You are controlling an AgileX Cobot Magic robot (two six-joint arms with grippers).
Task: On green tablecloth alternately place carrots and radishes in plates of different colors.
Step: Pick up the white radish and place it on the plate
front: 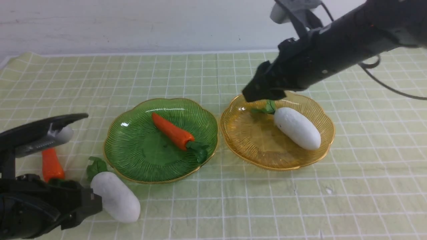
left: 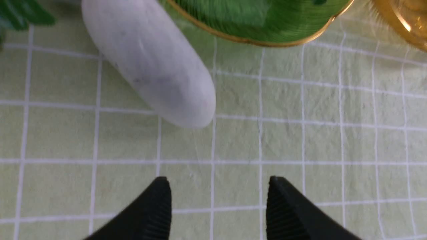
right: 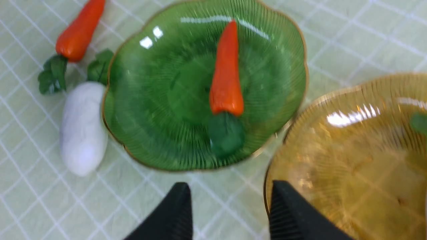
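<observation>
So, carrot (front: 173, 131) sits in the green plate (front: 133, 168), radish (front: 297, 128) in the amber plate (front: 248, 156). Both gape empty: right gripper (right: 229, 188) over amber, left gripper (left: 217, 182) by the spare radish (front: 115, 196) at green's 7 o'clock, likely its next grab.

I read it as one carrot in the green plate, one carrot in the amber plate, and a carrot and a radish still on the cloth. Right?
Not quite. The amber plate holds a white radish, not a carrot, as the front view shows. The rest stands: the plated carrot lies in the green plate, and the spare carrot and spare radish lie on the cloth.
</observation>
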